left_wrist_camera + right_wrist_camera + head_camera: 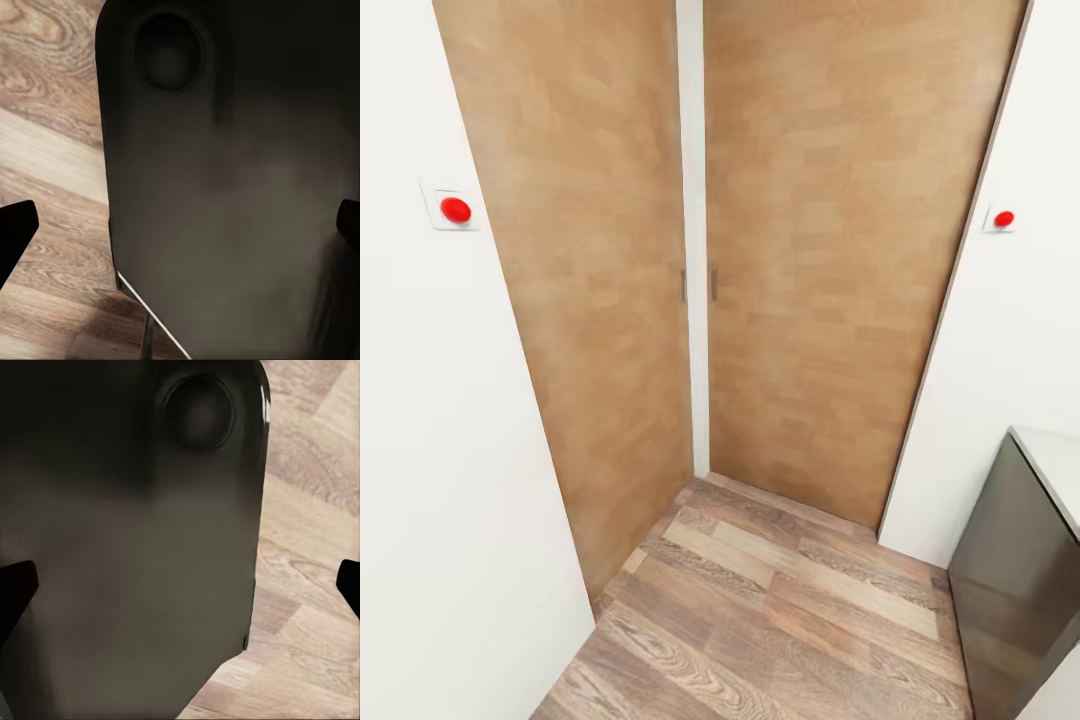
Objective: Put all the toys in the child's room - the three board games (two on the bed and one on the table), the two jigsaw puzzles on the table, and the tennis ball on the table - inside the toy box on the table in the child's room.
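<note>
Head view looks down into a corner where two wooden doors (690, 250) meet, both closed, each with a slim handle near the seam. White walls flank them, each carrying a red round button (456, 210) on a white plate; the second button (1003, 219) sits on the other wall. A dark cabinet (1015, 560) with a pale top stands low at one side on the wood-plank floor (780, 610).

In the left wrist view, the left gripper (180, 232) has its two dark fingertips at opposite edges of the picture, spread wide with nothing between them. Beyond it lies a dark rounded body of the robot's own base (225, 187) and, past that, floor. The right wrist view matches: the right gripper (180, 589) is spread and empty over the same dark shell and planks.

None of the toys, nor the toy box, table or bed, can be placed from here, so their direction from either gripper, their long axis and the nearer arm cannot be judged. The robot seems in transit; reaching the child's room probably comes first.
</note>
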Tool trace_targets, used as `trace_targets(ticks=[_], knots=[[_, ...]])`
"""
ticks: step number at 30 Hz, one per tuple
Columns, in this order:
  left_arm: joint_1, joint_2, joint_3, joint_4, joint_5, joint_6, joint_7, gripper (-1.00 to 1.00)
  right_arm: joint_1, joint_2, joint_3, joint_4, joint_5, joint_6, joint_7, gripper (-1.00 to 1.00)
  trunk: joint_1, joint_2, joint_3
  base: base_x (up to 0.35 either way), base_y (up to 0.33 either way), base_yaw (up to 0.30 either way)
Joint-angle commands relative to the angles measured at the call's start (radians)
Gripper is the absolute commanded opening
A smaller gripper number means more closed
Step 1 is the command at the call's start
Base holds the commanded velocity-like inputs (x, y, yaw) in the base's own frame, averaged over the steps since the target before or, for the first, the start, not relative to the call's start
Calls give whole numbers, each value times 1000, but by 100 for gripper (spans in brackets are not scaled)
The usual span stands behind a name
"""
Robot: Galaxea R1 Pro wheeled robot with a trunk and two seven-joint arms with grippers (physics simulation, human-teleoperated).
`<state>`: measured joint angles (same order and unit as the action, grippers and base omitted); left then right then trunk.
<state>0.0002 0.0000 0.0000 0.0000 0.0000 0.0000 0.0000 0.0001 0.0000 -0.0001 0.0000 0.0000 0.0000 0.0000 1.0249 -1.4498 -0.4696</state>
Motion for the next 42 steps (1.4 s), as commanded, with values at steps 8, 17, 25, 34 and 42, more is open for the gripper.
trace_targets(ticks=[8,17,25,34,42], knots=[[0,-16,2,-5,2,1,0,100,0,16,-3,-2,-6,-15,-4,100,0,0,0,0,0,0],[0,-15,-1,-3,2,1,0,100,0,12,-3,-3,-6,-15,-4,100,0,0,0,0,0,0],[0,-15,-2,-4,2,1,0,100,0,15,-3,-3,-6,-15,-4,100,0,0,0,0,0,0],[0,-15,-1,-3,2,3,-1,100,0,15,-3,-3,-6,-15,-5,100,-19,35,15,0,0,0],[0,-15,2,-3,2,2,0,100,0,18,-3,-3,-6,-17,-5,100,-50,91,40,0,0,0]])
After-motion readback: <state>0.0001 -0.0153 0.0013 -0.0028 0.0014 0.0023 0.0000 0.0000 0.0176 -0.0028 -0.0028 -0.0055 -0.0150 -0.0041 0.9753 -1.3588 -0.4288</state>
